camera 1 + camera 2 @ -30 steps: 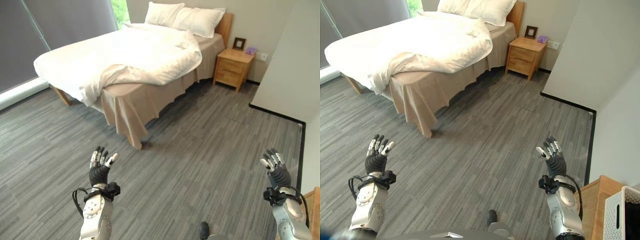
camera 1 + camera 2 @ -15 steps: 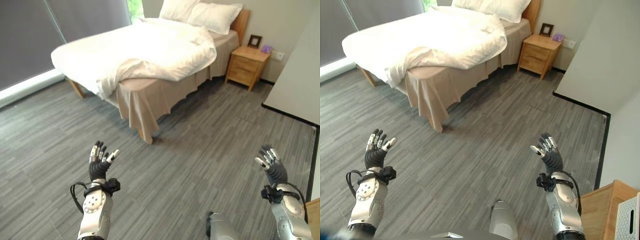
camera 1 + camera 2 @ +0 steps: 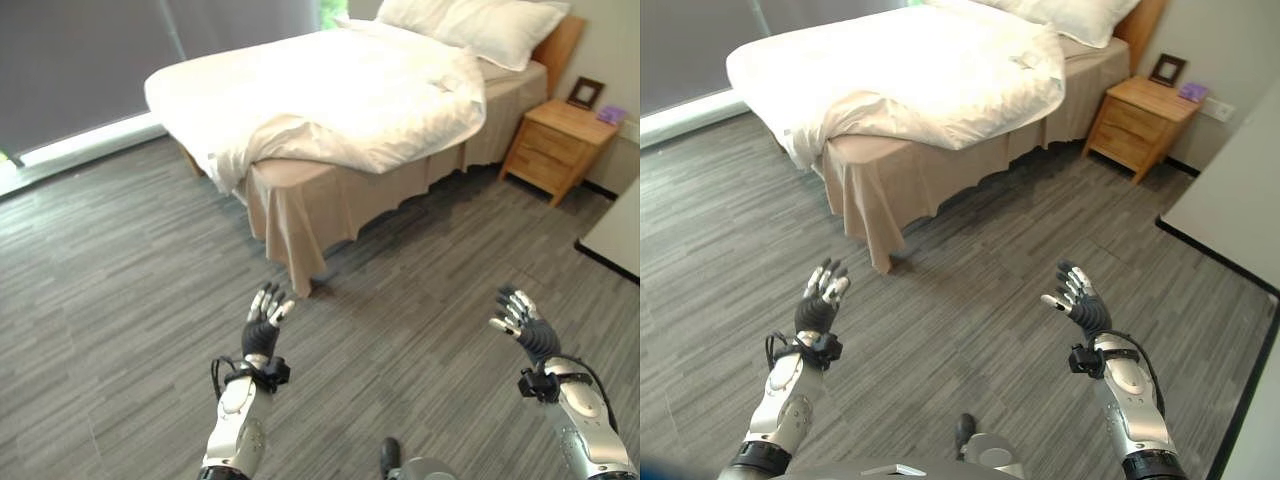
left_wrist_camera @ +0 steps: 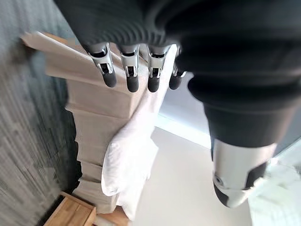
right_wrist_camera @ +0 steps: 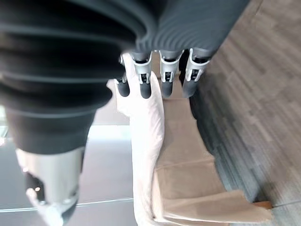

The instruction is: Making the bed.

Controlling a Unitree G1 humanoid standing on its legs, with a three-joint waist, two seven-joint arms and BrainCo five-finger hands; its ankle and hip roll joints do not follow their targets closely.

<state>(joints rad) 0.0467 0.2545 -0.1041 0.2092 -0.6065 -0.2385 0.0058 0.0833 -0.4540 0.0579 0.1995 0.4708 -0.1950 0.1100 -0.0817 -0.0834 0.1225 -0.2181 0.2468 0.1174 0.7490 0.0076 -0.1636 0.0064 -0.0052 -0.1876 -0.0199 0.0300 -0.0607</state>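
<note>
Well ahead of both raised hands stands the bed (image 3: 330, 190), its white duvet (image 3: 330, 95) rumpled; the left robot hand (image 3: 264, 322) and right robot hand (image 3: 520, 322) hover empty, fingers spread, above the floor (image 3: 120, 300).

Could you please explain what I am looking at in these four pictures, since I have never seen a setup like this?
This is a humanoid robot about to make a bed. The two wide pictures come from a stereo camera on its head, looking down. Its left hand and right hand are raised over the grey floor, fingers relaxed, holding nothing. Ahead stands the bed, its white duvet rumpled and pulled up off the near corner, with pillows at the head and a wooden nightstand beside it. The two close-up pictures come from cameras on each wrist, looking past the fingers toward the bed.
</note>
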